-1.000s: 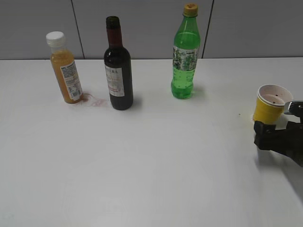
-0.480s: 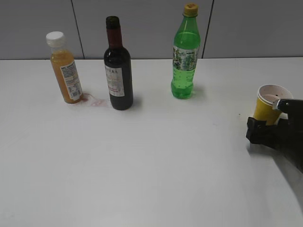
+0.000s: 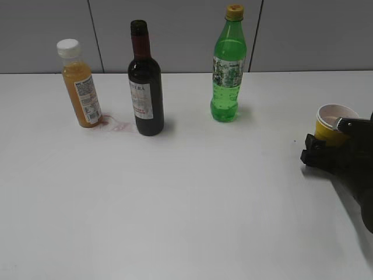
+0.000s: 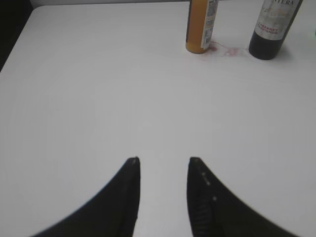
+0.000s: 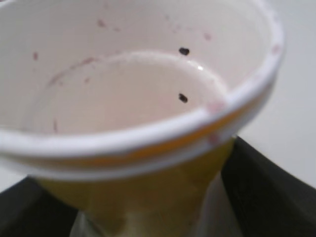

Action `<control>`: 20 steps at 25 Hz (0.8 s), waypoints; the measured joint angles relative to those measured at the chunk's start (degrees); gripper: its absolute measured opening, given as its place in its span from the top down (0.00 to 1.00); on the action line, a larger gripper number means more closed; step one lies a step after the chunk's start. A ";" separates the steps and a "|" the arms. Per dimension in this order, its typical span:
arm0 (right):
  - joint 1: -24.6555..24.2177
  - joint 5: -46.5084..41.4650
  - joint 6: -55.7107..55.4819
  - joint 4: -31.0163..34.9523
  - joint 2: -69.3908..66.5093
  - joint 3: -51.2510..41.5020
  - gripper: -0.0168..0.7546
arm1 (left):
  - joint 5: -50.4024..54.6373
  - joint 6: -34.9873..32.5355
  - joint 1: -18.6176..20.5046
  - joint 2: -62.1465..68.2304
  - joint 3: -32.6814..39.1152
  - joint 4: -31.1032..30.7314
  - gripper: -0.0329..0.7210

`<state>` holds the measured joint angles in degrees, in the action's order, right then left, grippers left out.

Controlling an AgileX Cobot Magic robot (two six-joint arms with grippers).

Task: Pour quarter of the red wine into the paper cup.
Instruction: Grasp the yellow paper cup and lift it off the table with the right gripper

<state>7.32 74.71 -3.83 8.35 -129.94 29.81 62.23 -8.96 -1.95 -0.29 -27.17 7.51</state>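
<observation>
The wine bottle stands upright at the back left of the white table, uncapped, with dark liquid filling its body up to the shoulder. An orange juice bottle with a white cap stands just to its left, and a reddish stain marks the table between their bases. A green soda bottle with a yellow cap stands well apart to the right of the wine bottle. The paper cup is at the far right edge of the table, upright, its lower half hidden behind the right gripper. In the right wrist view the cup fills the frame: the white inside carries pink smears and two dark specks, and a black finger lies close on each side of the yellow wall. Whether the fingers press on the cup cannot be told. The left gripper hovers over bare table with its two black fingers parted by a moderate gap and nothing between them; the juice bottle and wine bottle stand far ahead of it.
</observation>
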 joint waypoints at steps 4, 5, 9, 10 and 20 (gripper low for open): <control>0.00 0.82 0.07 0.02 -1.14 1.38 0.15 | 0.00 -0.01 0.00 0.00 0.00 0.00 0.64; 0.00 0.93 0.07 0.06 -1.34 1.65 0.16 | 0.00 -0.01 0.00 0.00 0.00 0.00 0.64; 0.00 0.98 0.07 0.06 -1.61 2.24 0.17 | 0.00 -0.02 0.00 0.00 0.00 0.00 0.64; 0.00 0.98 0.07 0.14 -1.61 2.31 0.18 | 0.00 -0.09 0.00 0.00 0.00 0.00 0.64; 0.00 0.85 0.11 0.90 -1.72 2.55 0.32 | 0.00 0.00 0.00 0.00 0.00 0.00 0.64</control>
<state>7.32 75.56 -3.72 9.25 -131.66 32.36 62.23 -8.96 -1.95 -0.29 -27.17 7.51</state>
